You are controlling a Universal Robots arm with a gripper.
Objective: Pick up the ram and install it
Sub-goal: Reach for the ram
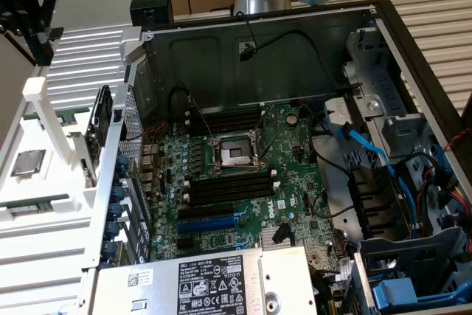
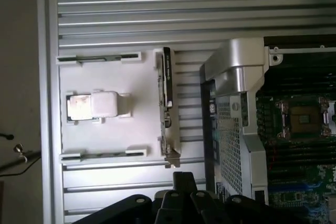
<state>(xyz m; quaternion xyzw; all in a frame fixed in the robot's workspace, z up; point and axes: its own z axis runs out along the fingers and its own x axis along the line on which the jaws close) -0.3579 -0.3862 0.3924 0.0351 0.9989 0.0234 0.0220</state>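
My main worry is the pinch itself. The ram [image 2: 100, 57] is a thin stick lying in a narrow channel along one edge of the white tray [image 2: 105, 129]. A second stick [image 2: 102, 155] lies along the opposite edge, with the silver processor [image 2: 81, 106] between them. I judge that a descent slightly off line would land a fingertip on the channel's white clips instead of the board, or tip the stick as it lifts. The upright expansion card [image 2: 167, 93], on the tray edge nearest the open case [image 2: 231, 72], stands close enough to be clipped in a crossing. A skewed stick could also jam in the black memory slots [image 1: 228, 188] on the motherboard.

The hand [image 2: 184, 187] hangs above the ribbed desk [image 2: 131, 3], seemingly near the tray corner where the card ends. Its fingers are pressed together, pinching nothing and touching nothing. Lowered like that, it would strike a stick rather than straddle it.
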